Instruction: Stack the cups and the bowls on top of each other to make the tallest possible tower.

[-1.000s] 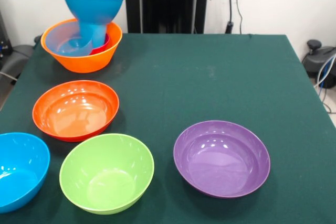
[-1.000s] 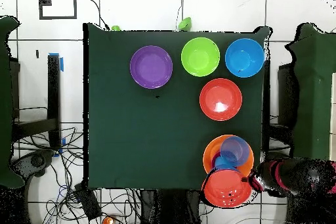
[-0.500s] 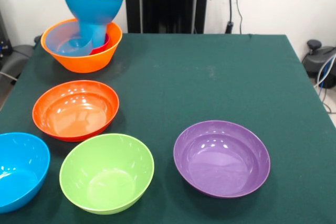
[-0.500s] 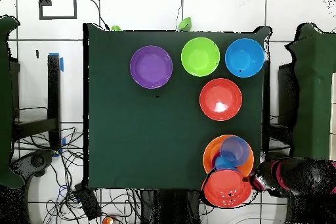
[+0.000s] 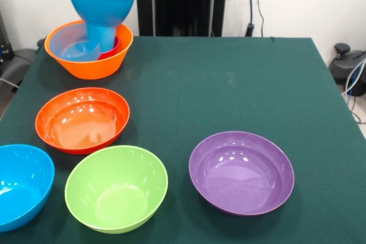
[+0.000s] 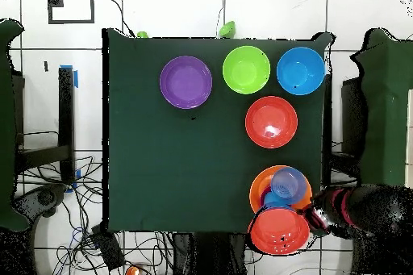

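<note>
Half done, roughly: waiting loose on the table (image 5: 229, 84), purple bowl (image 5: 241, 172), green bowl (image 5: 116, 188), red-orange bowl (image 5: 82, 119), blue bowl (image 5: 20, 184). Standing in the far corner, tower (image 5: 102, 10) with a pale cup (image 5: 71, 44) lying at its base. Hanging beside it, gripper (image 6: 316, 214), can't tell whether open or holding anything.

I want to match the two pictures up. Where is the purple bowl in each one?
Front view: the purple bowl sits low and right of the middle, alone on the green table.
Overhead view: the purple bowl is near the top, leftmost of the bowls.
Shared landmark: the lime green bowl beside it, to its left in the front view and its right in the overhead view.
</note>
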Motion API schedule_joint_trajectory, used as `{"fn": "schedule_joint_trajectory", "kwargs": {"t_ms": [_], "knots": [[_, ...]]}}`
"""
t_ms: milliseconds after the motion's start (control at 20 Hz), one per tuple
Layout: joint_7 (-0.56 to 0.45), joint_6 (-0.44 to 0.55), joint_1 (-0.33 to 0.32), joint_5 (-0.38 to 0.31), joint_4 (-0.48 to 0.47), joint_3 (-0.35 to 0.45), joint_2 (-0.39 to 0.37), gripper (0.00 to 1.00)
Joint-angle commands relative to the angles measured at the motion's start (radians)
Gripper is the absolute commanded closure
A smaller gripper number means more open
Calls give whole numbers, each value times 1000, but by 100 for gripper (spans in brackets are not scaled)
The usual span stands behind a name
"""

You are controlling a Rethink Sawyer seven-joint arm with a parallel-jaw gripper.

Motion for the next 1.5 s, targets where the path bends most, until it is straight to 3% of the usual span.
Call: {"fn": "schedule_joint_trajectory", "kwargs": {"t_ms": [50, 400, 600, 1500], "knots": [[151, -165, 139, 60, 107, 41, -80, 0], [320, -381, 280, 96, 131, -59, -107, 0], [383, -440, 375, 86, 108, -145, -94, 0], [562, -564, 628, 2, 12, -405, 59, 0]]}}
